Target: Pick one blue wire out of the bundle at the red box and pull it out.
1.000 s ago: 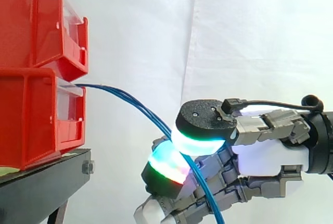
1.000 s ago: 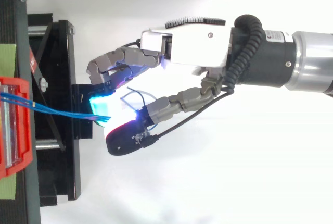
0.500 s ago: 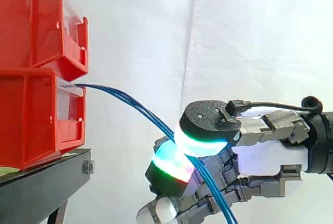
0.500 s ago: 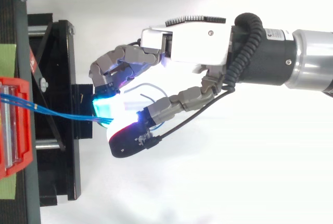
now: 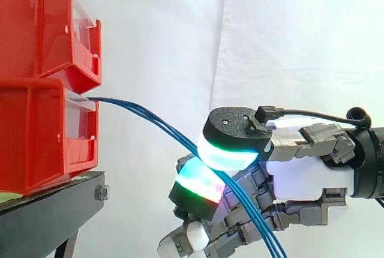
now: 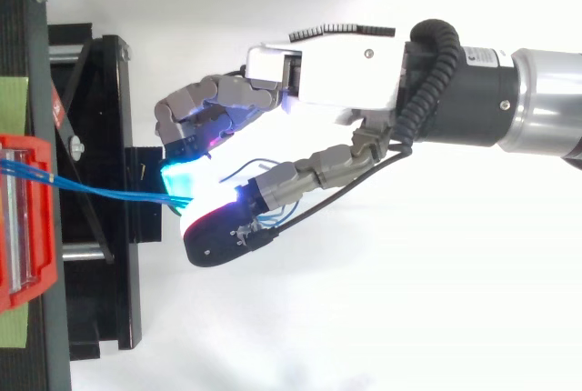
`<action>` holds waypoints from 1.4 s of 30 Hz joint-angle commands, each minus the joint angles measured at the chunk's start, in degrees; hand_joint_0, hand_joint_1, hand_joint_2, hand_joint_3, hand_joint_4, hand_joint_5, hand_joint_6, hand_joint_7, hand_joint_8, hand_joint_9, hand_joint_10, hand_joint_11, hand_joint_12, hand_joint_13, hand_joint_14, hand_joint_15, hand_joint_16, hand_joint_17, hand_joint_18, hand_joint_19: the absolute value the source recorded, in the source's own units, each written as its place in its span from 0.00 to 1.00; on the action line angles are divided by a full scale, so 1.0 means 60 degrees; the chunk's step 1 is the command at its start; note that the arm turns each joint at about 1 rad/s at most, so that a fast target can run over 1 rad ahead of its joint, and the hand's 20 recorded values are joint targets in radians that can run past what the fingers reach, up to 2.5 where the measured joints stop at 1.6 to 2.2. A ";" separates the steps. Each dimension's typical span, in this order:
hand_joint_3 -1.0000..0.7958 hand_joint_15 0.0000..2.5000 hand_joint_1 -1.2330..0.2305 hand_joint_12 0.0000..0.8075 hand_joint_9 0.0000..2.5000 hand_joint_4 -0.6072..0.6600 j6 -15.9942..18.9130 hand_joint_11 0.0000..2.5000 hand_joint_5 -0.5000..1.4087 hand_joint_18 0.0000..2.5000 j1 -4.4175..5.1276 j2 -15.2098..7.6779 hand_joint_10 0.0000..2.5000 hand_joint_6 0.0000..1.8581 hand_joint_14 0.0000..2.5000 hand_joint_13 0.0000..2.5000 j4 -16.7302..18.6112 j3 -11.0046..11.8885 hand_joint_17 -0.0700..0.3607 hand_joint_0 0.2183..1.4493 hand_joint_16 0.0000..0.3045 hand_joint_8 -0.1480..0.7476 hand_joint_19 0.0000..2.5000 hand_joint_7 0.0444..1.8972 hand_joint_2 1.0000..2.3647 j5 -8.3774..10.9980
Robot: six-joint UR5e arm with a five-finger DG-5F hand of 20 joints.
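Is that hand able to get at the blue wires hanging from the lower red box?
Likely yes: the blue wires run through open air from the lower red box, and the hand has its thumb and a finger curled around them.
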 commanded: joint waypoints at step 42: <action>0.34 0.08 0.40 0.45 0.42 0.72 0.0111 0.35 0.23 0.15 -0.0073 0.0080 0.01 0.29 0.00 0.17 0.0017 0.0015 0.46 0.28 0.19 0.45 0.15 0.77 0.01 -0.0146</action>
